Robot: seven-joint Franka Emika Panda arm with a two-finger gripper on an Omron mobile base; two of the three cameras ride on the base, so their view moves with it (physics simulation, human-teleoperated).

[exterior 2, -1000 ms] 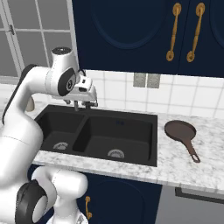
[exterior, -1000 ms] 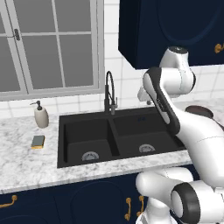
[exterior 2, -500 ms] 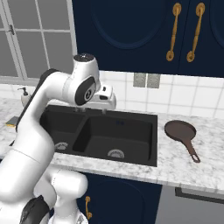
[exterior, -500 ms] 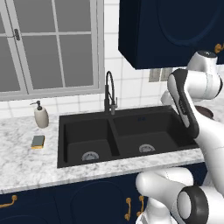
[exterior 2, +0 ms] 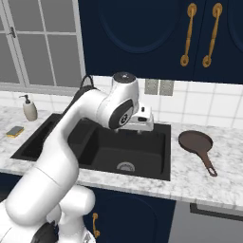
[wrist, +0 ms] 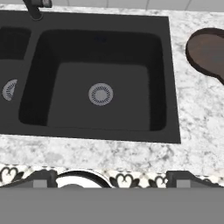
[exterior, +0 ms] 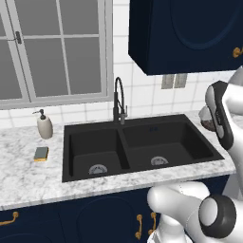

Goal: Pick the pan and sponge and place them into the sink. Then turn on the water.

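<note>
The dark brown pan lies on the marble counter right of the black sink, handle toward the front; its edge also enters the hand view, pan. My gripper hovers above the sink's right basin, left of the pan and apart from it. In the hand view the gripper is open, its fingertips wide apart with nothing between them, looking down at the right basin's drain. The sponge rests on the counter left of the sink. No water runs from the black faucet.
A beige soap dispenser stands behind the sponge by the window. Dark wall cabinets hang above the counter. A wall outlet sits on the tiled backsplash behind the sink. Bare marble counter surrounds the pan.
The arm has swung to the right above the sink, carrying the hand from near the faucet to over the right basin, closer to the pan. Pan and sponge have not moved.
</note>
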